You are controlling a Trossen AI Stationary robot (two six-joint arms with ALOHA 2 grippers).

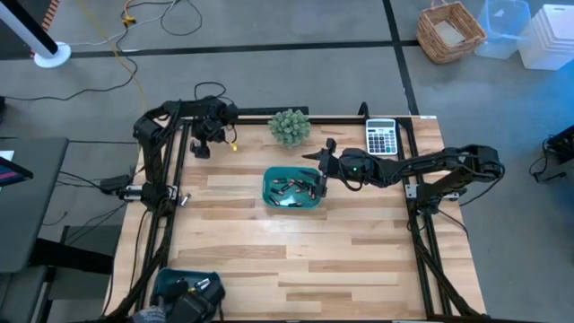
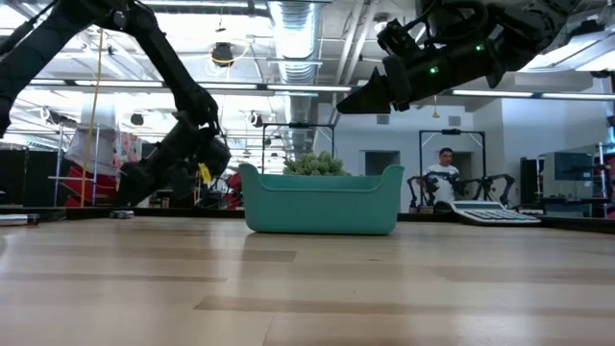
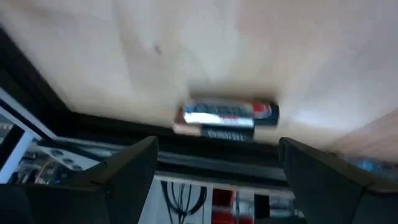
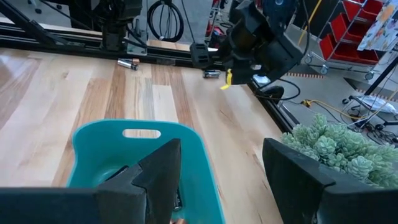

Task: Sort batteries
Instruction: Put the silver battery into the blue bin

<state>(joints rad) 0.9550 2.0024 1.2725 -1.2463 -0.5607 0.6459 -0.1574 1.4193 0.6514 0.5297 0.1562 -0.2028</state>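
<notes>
Batteries (image 1: 294, 188) lay jumbled in the teal tray (image 1: 269, 187) directly below the right gripper (image 1: 321, 175), its fingers wide and empty, while the left gripper (image 1: 203, 146), also spread, hung over two cells (image 3: 229, 118) lying crosswise at the left table edge.

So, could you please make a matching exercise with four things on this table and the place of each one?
Things:
1. teal tray
2. calculator
3. green plant
4. left pincer

Places:
A. far right corner of the table
B. far left corner, open over two batteries lying by the table edge
C. middle of the table, with the open right pincer above it
D. far edge, between the two arms

Pairs: 1-C, 2-A, 3-D, 4-B
</notes>
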